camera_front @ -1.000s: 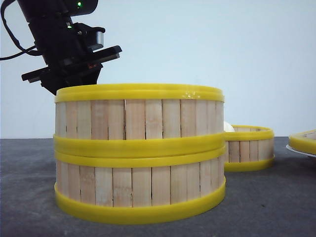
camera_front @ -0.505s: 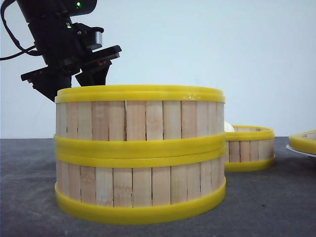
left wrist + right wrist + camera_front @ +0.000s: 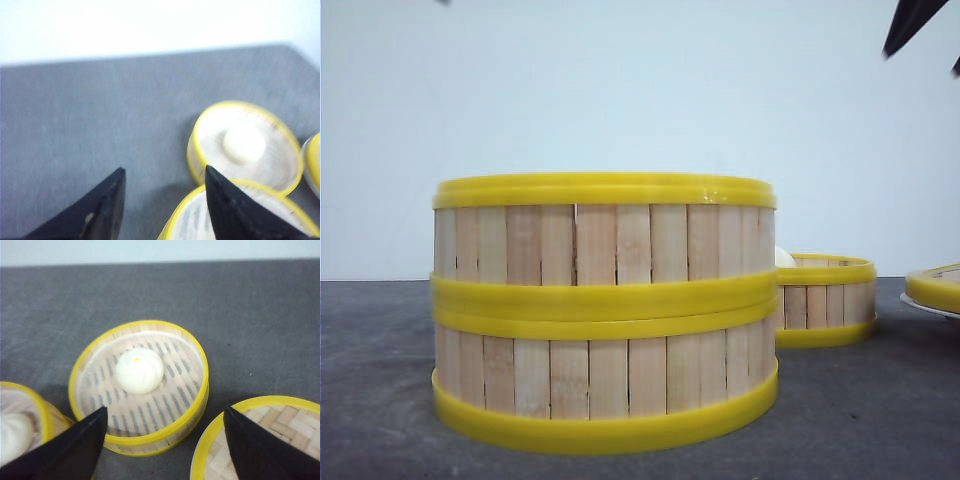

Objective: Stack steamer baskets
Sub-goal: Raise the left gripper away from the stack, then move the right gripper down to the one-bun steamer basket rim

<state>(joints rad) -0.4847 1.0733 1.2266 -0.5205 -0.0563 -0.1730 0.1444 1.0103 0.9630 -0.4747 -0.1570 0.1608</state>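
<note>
Grey table (image 3: 380, 380), unlabelled steamer baskets (image 3: 605, 310).

Under your right claw (image 3: 165, 450) single steamer basket (image 3: 139, 386) holding a bun (image 3: 139, 371), stacked baskets (image 3: 604, 310) to its left, lid (image 3: 260, 440) to its right

Steamer baskets (image 3: 605, 310): walls of pale, matt wooden slats, grain visible; rims thick, smooth, glossy yellow, apparently plastic. Single basket (image 3: 140, 387): floor of pale slatted wood. Bun (image 3: 139, 371) inside: smooth, matt white. Table (image 3: 250, 315): dark grey, matt, finely textured. Right gripper (image 3: 165, 450) jaws: matt black, material unclear
</note>
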